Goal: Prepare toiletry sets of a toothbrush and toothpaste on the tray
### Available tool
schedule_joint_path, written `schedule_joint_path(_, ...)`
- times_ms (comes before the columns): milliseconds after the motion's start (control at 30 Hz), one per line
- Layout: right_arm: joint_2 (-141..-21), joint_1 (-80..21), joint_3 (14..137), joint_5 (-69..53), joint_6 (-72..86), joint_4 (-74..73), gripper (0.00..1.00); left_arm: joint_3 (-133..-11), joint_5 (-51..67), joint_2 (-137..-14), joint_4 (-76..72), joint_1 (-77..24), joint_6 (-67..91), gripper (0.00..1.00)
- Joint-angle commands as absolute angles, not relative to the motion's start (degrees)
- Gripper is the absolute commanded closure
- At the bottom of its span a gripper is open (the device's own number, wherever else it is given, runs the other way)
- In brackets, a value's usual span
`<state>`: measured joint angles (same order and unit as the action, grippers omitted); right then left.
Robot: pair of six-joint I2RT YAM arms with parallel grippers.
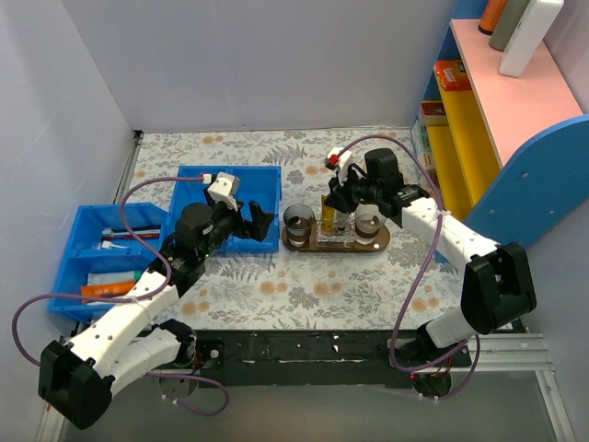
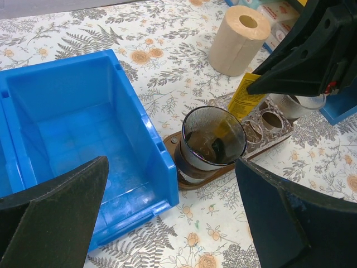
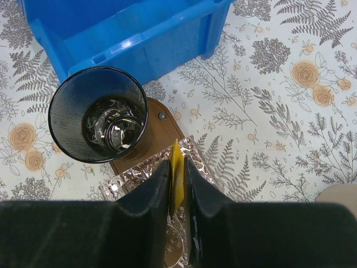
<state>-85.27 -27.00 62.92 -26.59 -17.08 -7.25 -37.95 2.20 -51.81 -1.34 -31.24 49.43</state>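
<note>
The dark brown tray (image 1: pixel 317 245) lies mid-table with a clear holder (image 1: pixel 337 233) on it and a dark cup at each end, the left one (image 1: pixel 297 222) and the right one (image 1: pixel 369 224). My right gripper (image 1: pixel 337 199) is shut on the flat yellow toothpaste tube (image 1: pixel 328 208), holding it upright over the holder. In the right wrist view the tube (image 3: pixel 177 153) is pinched in the gripper (image 3: pixel 177 170) above the holder (image 3: pixel 134 170), beside the left cup (image 3: pixel 99 114). My left gripper (image 1: pixel 261 224) is open and empty by the tray's left end; it also shows in the left wrist view (image 2: pixel 173 223). No toothbrush clearly shows.
An empty blue bin (image 1: pixel 256 180) stands just left of the tray. A second blue bin (image 1: pixel 81 224) at far left holds an orange tube (image 1: pixel 109 289) and thin items. A paper roll (image 2: pixel 240 39) stands behind the tray. Coloured shelves (image 1: pixel 479 138) rise at right.
</note>
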Motion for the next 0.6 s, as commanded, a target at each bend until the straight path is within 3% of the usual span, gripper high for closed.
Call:
schedule_joint_path(0, -84.1, -26.8, 63.7, -27.5, -17.1, -6.2, 0.76, -38.3, 2.8, -51.4, -1.9, -31.0, 48.7, 0.02)
schedule_joint_path(233, -83.3, -26.8, 64.7, -26.5, -17.1, -6.9, 0.59, -38.3, 3.6, -51.5, -2.0, -30.9, 48.9, 0.02)
schedule_joint_path(567, -81.9, -26.8, 66.2, -26.5, -16.9, -7.6, 0.54, -38.3, 4.0, -51.2, -1.9, -31.0, 49.0, 0.02)
